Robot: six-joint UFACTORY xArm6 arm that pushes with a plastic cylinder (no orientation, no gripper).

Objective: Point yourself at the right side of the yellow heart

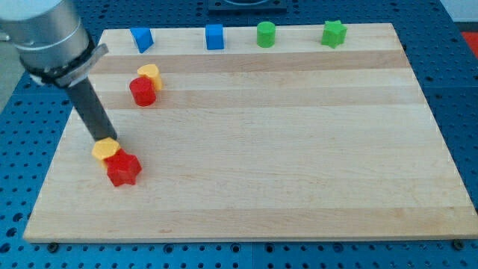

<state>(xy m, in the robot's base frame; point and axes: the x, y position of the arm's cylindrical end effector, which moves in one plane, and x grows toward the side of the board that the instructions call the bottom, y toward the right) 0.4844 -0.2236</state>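
Observation:
A yellow block [150, 73] that looks like the heart lies at the view's upper left, touching a red cylinder [142, 92] just below and to its left. My tip [102, 140] is far below it, at the view's left, touching the top edge of a second yellow block [105, 149], a hexagon. That block rests against a red star [123, 169] at its lower right. The dark rod slants up and left from my tip to the grey arm.
Along the board's top edge stand a blue triangle [141, 38], a blue cube [214, 36], a green cylinder [266, 33] and a green star [334, 33]. The wooden board's [299, 149] left edge is close to my tip.

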